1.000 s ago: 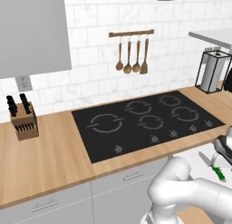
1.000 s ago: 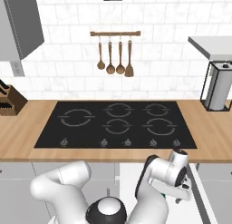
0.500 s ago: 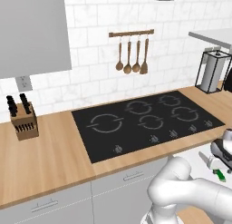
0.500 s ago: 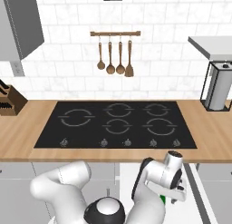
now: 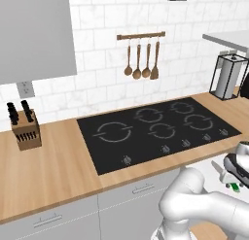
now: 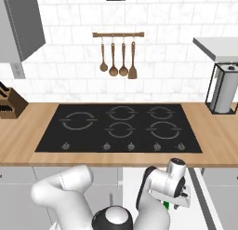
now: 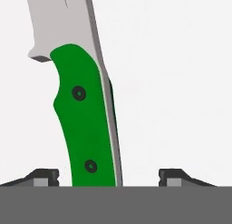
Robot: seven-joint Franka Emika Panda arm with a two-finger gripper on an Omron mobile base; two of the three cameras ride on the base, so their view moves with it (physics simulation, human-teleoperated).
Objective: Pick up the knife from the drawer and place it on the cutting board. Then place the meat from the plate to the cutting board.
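The knife (image 7: 88,128) lies on the white drawer floor (image 7: 181,82), its green handle between my gripper (image 7: 108,177) tips. I see both fingers (image 7: 43,177) spread, with gaps either side of the handle.

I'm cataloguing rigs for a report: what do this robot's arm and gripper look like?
The arm has glossy white, rounded, bulky links with dark joint bands and a black domed cap. The gripper has two small dark, blocky fingertips. No cables or markings show.
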